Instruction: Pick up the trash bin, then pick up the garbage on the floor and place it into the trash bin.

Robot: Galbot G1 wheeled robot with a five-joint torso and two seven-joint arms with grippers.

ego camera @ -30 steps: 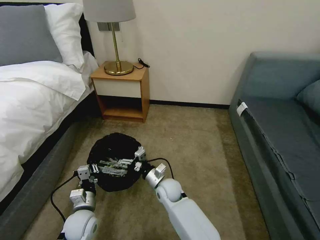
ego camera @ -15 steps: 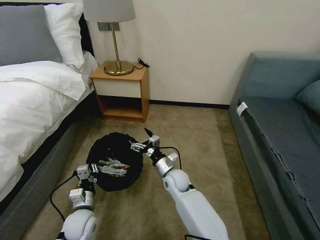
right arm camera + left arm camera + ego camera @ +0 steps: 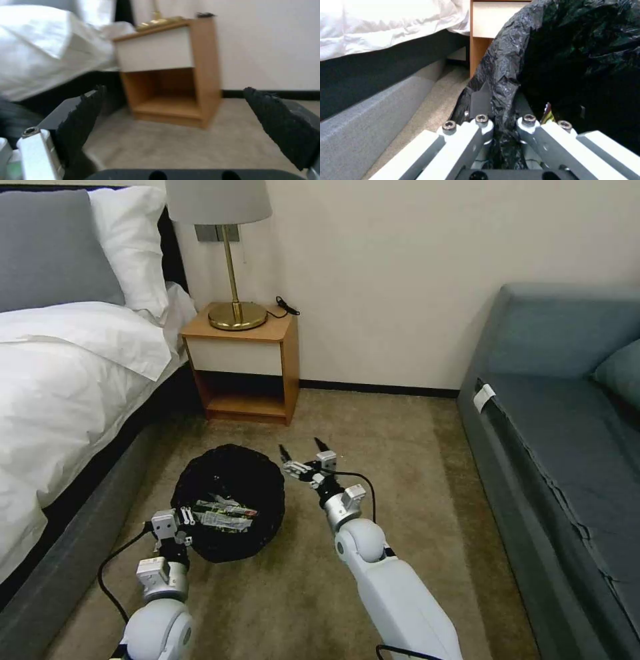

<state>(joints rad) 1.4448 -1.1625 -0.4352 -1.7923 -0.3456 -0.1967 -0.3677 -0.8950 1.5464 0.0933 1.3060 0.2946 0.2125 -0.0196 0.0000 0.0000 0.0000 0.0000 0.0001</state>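
Trash bin (image 3: pixel 230 500): white body hidden under black bag. Litter inside too small to ID. Left gripper (image 3: pixel 501 105) fingertips buried in bag folds.

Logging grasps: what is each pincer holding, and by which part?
Left pincer pinches the black-bagged round trash bin by its near rim. Right pincer is open, holding nothing.

Soft, even indoor light fills the room, with no harsh shadows on the carpet (image 3: pixel 400 460). The white bedding (image 3: pixel 60 373) is bright, nearly washed out. The black bag (image 3: pixel 506 65) gives small glints in the left wrist view. The right wrist view is blurred, the nightstand (image 3: pixel 166 75) smeared and soft.
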